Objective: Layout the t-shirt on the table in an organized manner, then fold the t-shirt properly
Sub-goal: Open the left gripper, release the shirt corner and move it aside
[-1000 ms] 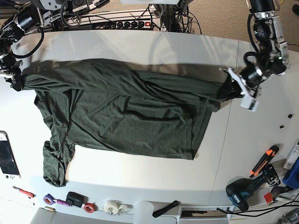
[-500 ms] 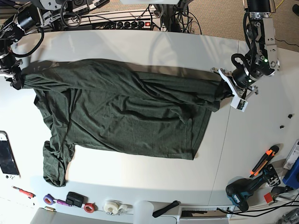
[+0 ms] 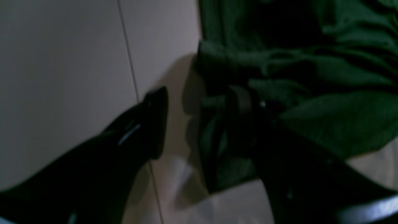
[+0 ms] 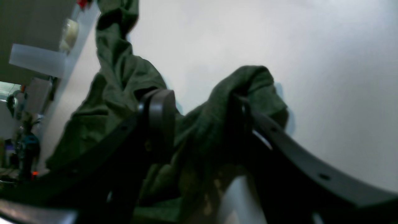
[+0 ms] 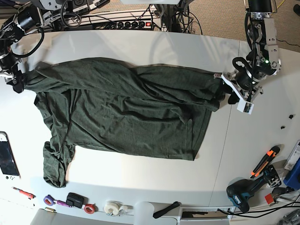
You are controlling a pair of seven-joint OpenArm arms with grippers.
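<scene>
Both end effectors, left and right, are gaping apart; I'm seeing the t-shirt lying between them on the tabletop.

The t-shirt lies spread across the table, with the right gripper at its left end and the left gripper at its right end.

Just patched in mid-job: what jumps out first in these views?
The dark green t-shirt dominates, spread wide across the middle of the white table, with one sleeve bunched at its near-left corner. The left gripper sits at the shirt's right end and the right gripper at its far-left corner, both open beside the fabric. Tools and tape rolls line the table's near edge.
</scene>
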